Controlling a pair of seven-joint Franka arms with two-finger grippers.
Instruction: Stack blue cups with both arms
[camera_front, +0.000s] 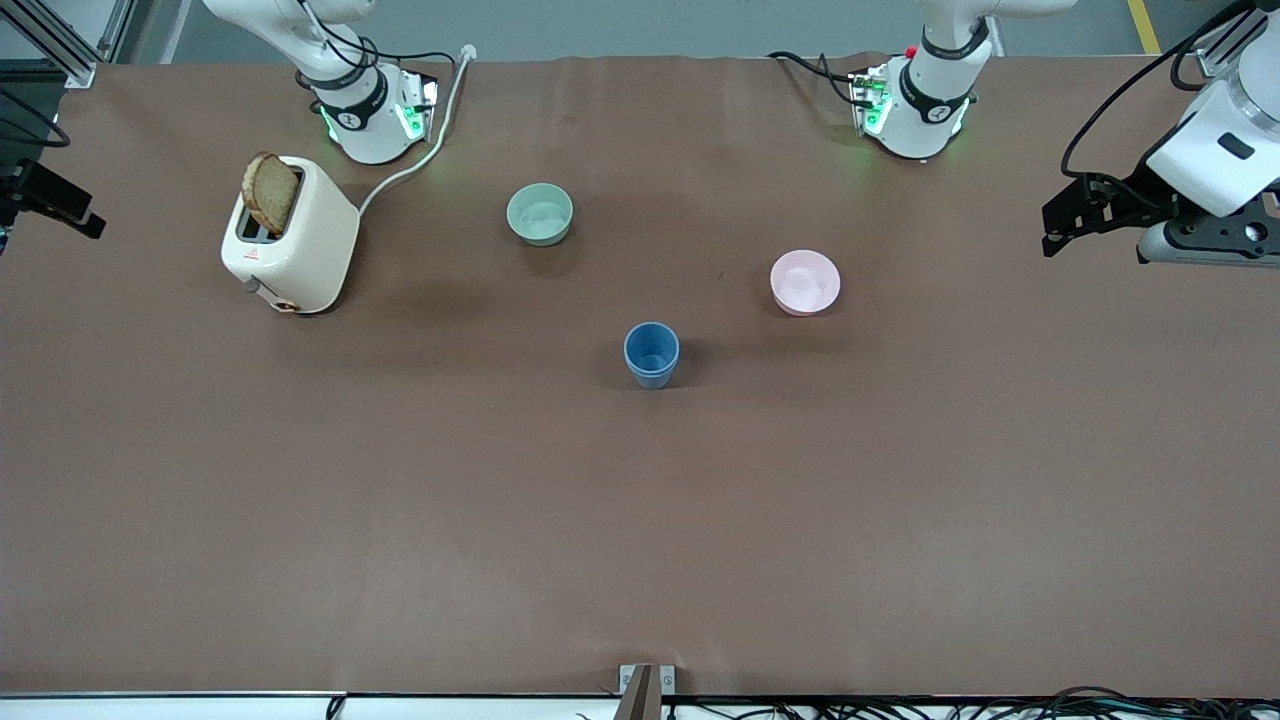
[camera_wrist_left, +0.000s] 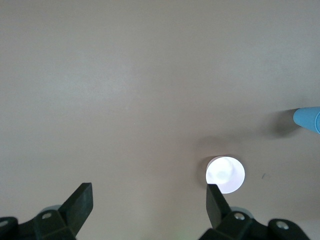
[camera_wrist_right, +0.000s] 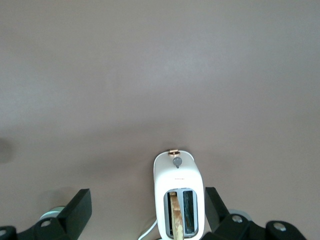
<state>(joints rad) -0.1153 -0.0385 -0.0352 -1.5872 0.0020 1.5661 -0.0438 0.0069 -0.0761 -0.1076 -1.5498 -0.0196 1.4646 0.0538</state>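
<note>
Left pincer (camera_wrist_left: 149, 200) spread wide, high over the table's (camera_front: 400, 500) left-arm end, pink bowl (camera_wrist_left: 225, 174) below it. Right pincer (camera_wrist_right: 148, 202) also apart, above the toaster (camera_wrist_right: 178, 197). Blue cups (camera_front: 651, 354) sit nested mid-table, well apart from both.

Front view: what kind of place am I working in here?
Probably a robotics lab bench, not a kitchen: two arm bases bolted to a brown-covered table, loose cables along its edge, and staged props: toaster, blue cups, bowls.
</note>
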